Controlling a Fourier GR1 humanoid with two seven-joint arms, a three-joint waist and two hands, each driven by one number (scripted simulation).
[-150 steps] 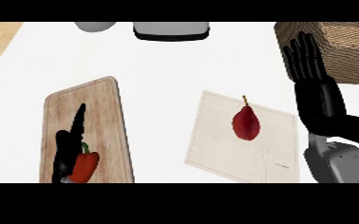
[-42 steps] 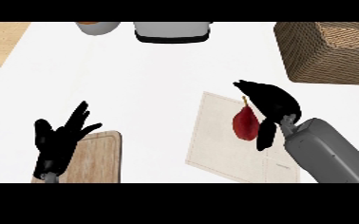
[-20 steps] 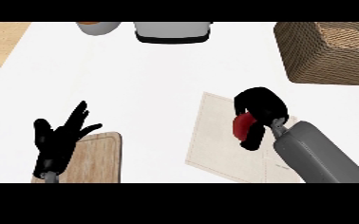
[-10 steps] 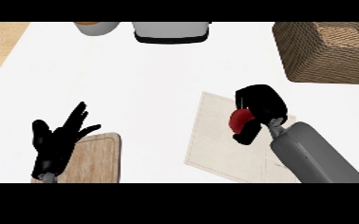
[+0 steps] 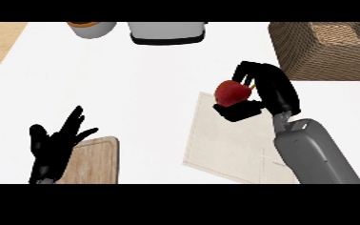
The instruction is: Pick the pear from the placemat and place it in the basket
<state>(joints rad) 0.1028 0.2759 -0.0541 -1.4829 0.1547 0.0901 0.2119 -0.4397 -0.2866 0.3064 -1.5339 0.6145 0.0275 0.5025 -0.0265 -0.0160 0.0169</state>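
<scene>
A dark red pear [image 5: 231, 91] is held in my right hand [image 5: 271, 89], whose fingers and thumb curl round it; it hangs above the far left corner of the beige placemat [image 5: 225, 145]. The woven brown basket [image 5: 316, 50] stands at the far right, apart from the hand. At the lower left my left hand [image 5: 55, 143] rests open, fingers up, beside the wooden cutting board [image 5: 95, 162].
A grey toaster-like appliance [image 5: 167, 32] and a grey bowl with an orange rim [image 5: 91, 28] stand along the counter's far edge. White counter top [image 5: 126, 86] lies between the board and the placemat.
My right hand came down on the pear, shut round it and has lifted it off the placemat, moving a little toward the far side. The left hand has spread its fingers.
</scene>
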